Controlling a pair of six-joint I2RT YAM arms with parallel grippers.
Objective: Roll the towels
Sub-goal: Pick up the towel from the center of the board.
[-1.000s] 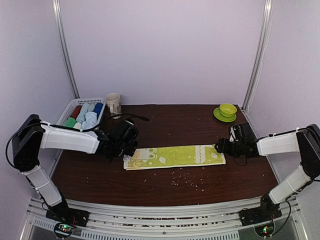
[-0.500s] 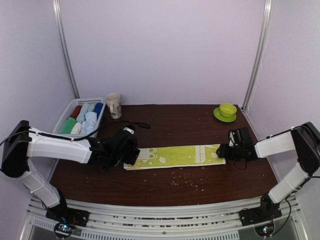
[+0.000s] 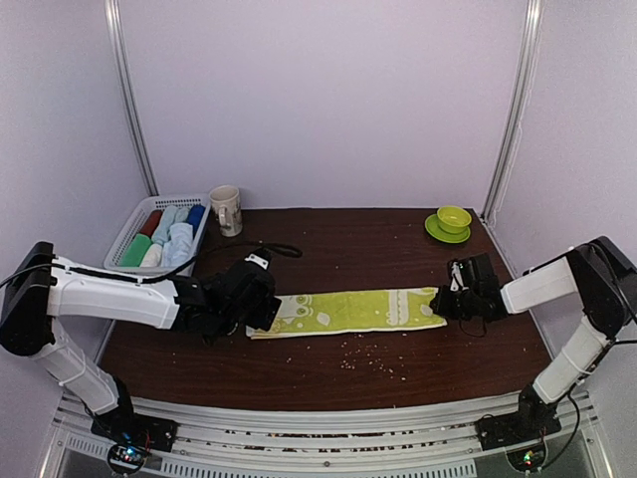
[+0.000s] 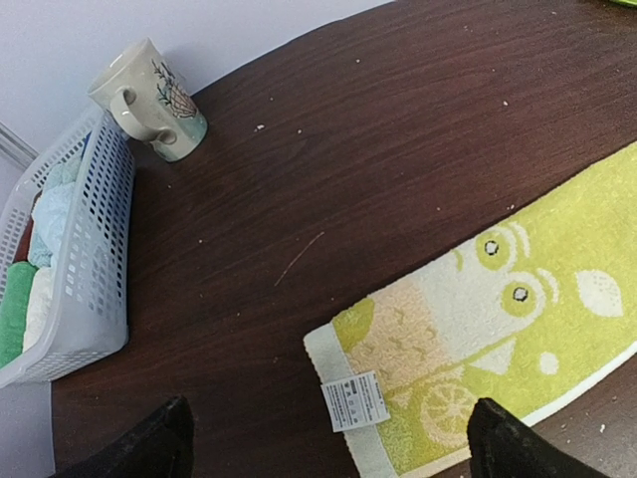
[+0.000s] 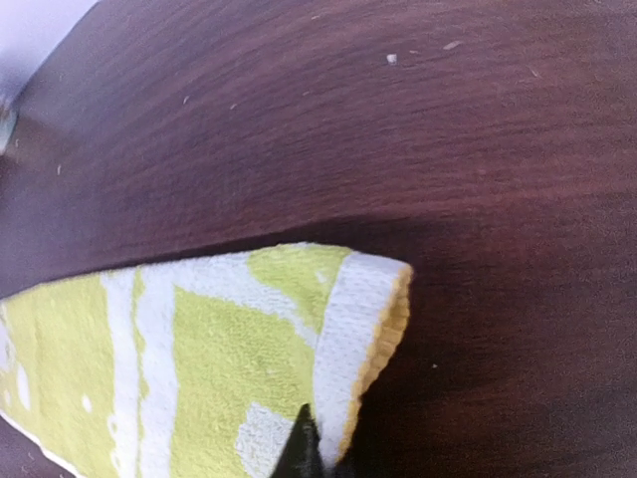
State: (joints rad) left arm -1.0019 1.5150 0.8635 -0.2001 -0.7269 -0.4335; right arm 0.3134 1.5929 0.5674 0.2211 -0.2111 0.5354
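We see the yellow-green towel (image 3: 348,311) lying flat and stretched out long across the middle of the brown table (image 3: 348,249), and it is not rolled at all. It has white shapes on it, like two round eyes and a leaf, and a small white tag (image 4: 356,400) sits at its left end. The left gripper (image 3: 264,317) hangs low over that left end, and in its own camera its two dark fingers (image 4: 149,448) are spread wide apart with nothing between them. The right gripper (image 3: 441,302) is down at the other end of the towel. In its camera the finger tips are squeezed together in the middle, right on the towel's white end edge, and that edge is lifted a little so we can see its yellow side. A white basket (image 3: 134,229) stands at the back left of the table, with rolled towels (image 3: 169,234) packed inside in green, red, pale blue and dark blue. Just beside the basket stands a pale mug (image 3: 226,208) with a picture on it. A green cup on a green saucer (image 3: 453,221) sits at the back right corner. Little crumbs (image 3: 368,363) lie on the table in front of the towel
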